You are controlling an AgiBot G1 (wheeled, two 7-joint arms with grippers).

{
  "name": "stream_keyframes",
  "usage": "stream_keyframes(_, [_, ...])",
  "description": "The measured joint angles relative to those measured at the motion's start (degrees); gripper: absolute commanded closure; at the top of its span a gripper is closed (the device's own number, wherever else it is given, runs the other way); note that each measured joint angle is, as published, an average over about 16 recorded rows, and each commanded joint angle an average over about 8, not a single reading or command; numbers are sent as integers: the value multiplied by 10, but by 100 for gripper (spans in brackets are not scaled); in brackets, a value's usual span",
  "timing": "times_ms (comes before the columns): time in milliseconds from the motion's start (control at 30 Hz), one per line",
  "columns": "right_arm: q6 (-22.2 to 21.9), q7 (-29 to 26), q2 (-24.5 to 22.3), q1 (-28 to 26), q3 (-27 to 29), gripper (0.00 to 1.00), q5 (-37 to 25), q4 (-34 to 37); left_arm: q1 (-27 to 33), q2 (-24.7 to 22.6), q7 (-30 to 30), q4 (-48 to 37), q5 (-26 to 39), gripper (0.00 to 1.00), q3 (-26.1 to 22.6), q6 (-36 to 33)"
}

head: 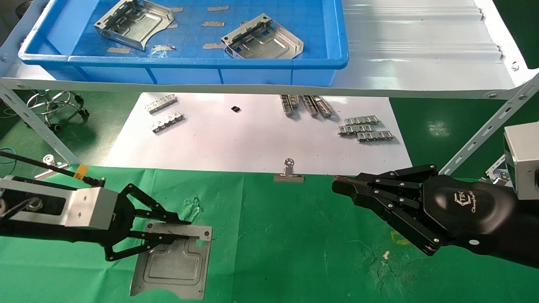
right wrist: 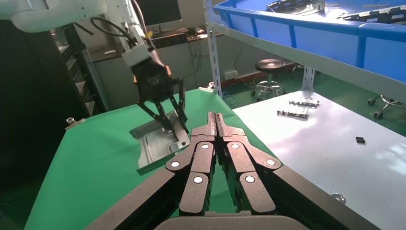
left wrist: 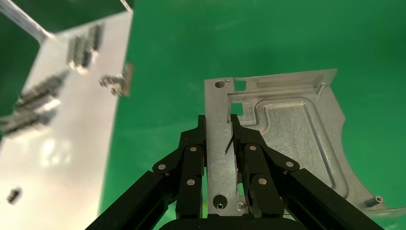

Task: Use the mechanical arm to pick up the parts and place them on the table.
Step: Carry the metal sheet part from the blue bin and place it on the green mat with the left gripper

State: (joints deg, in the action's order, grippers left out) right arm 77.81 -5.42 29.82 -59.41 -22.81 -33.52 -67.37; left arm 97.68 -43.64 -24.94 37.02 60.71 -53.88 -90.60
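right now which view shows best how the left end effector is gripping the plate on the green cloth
The left wrist view: the left end effector has its fingers closed across the rim of the plate, seen close. The head view shows the same grip from above, partly hidden by linkages. The right wrist view shows it only from afar.

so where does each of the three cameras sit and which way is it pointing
Head view: high on the robot, looking forward and down at the green table, both grippers showing.
Left wrist view: behind the left gripper, looking along its fingers clamped on a part.
Right wrist view: behind the shut right gripper, facing across the table to the left arm.
Shared: all three show the held part.
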Motion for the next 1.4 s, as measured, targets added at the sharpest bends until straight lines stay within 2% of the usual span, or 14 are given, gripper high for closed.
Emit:
stream_keyframes(300, [0, 0, 0, 0, 0, 100, 0, 0, 0, -32, -53, -86, 26, 100, -40, 23])
stream_keyframes(733, [0, 0, 0, 0, 0, 100, 0, 0, -1, -84, -130, -189, 47, 99, -49, 57])
stream_keyframes(833, [0, 0, 0, 0, 0, 100, 0, 0, -1, -92, -144, -205, 48, 90, -49, 62])
stream_keyframes(900, [0, 0, 0, 0, 0, 100, 0, 0, 0, -97, -153, -215, 49, 79, -49, 65])
stream_keyframes(1033, [0, 0, 0, 0, 0, 100, 0, 0, 1, -105, -168, -231, 51, 34, -50, 67])
stream_keyframes(1100, [0, 0, 0, 0, 0, 100, 0, 0, 2, -109, -175, -238, 51, 15, -50, 67])
stream_keyframes(1167, [0, 0, 0, 0, 0, 100, 0, 0, 3, -112, -181, -245, 52, 1, -50, 67])
stream_keyframes(1400, [0, 0, 0, 0, 0, 100, 0, 0, 9, -118, -193, -267, 53, 0, -51, 60])
